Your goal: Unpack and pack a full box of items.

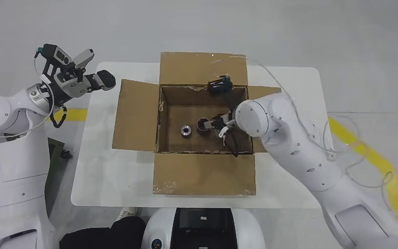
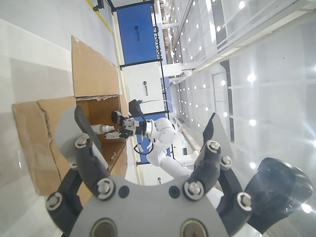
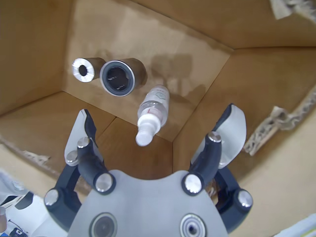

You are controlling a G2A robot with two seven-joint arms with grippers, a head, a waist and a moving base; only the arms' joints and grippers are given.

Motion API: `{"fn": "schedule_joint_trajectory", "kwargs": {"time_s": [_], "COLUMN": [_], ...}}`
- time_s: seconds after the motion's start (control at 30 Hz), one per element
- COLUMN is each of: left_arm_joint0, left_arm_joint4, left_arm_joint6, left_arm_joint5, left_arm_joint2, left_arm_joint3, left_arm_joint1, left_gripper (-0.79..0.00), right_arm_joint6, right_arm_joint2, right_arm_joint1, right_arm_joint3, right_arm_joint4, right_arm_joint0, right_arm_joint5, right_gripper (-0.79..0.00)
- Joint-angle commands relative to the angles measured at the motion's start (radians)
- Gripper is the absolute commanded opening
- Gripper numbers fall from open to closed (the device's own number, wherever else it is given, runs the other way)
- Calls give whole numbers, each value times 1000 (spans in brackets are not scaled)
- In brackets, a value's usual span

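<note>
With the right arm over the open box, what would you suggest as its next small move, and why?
Probably lift the right gripper up and away from the spray bottle. Its jaws are open, the bottle's white cap shows below and between them, and the metal cylinders stand apart from it in the box.

The box (image 3: 172,13) is matt brown cardboard, rough and corrugated at its torn edges. The small cylinder (image 3: 83,70) is bright bare metal; the large cylinder (image 3: 118,78) has a dark face with a shiny metal rim. The bottle (image 3: 154,110) is clear plastic, white-capped. The desk (image 1: 93,168) is smooth white.
</note>
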Motion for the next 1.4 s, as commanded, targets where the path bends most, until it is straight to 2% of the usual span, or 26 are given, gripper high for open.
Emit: {"fn": "schedule_joint_trajectory", "kwargs": {"time_s": [0.0,0.1,0.23,0.43,0.57,0.8,1.1,1.37], "left_arm_joint0": [0,0,0,0,0,0,0,0], "left_arm_joint4": [0,0,0,0,0,0,0,0], "left_arm_joint6": [0,0,0,0,0,0,0,0], "left_arm_joint5": [0,0,0,0,0,0,0,0], "left_arm_joint2": [0,0,0,0,0,0,0,0], "left_arm_joint3": [0,0,0,0,0,0,0,0], "left_arm_joint1": [0,0,0,0,0,0,0,0], "left_gripper": [0,0,0,0,0,0,0,0], "right_arm_joint6": [-1,15,0,-92,-188,-313,-393,-467], "right_arm_joint2": [23,42,80,203,327,534,754,870], "right_arm_joint1": [3,8,7,10,15,32,56,70], "right_arm_joint3": [-38,-92,-145,-215,-240,-276,-326,-357], "right_arm_joint4": [1,-21,24,187,367,606,720,726], "right_arm_joint0": [-6,-9,-19,-82,-172,-351,-571,-710], "right_arm_joint5": [3,7,27,72,34,-109,-226,-219], "right_gripper": [0,0,0,0,0,0,0,0]}}
